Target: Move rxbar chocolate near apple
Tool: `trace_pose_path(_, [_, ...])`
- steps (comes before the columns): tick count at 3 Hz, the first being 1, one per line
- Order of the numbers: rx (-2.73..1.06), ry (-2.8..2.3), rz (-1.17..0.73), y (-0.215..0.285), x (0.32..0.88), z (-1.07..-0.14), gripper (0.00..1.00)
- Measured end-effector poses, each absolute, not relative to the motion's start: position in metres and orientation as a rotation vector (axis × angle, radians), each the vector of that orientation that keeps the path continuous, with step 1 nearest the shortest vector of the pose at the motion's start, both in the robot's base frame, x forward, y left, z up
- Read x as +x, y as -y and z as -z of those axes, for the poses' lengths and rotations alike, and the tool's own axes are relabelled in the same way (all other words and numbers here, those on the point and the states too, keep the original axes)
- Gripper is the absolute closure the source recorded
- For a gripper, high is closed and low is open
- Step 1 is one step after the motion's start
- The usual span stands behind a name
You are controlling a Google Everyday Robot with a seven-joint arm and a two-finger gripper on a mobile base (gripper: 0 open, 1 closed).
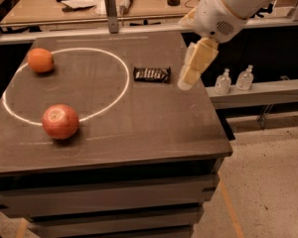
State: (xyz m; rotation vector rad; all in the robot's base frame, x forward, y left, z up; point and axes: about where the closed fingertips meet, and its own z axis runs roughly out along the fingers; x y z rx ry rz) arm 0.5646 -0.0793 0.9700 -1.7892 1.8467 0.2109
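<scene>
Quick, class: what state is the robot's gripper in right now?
Gripper: open or closed cannot be told; it hangs just beside the rxbar chocolate, which lies flat on the table, not held.

The gripper [185,84] hung above the table's [149,138] right part; the bar [152,74] lay just left of it, the apple [60,121] and orange [40,60] well left.

One high, near view angled down onto the table [139,133], gripper [186,82] at upper right.
</scene>
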Motion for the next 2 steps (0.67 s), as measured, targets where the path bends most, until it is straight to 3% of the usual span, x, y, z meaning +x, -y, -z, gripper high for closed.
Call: trace_pose_path(2, [-1.809, -1.874, -0.405, 0.036, 0.624, -0.905, 0.0])
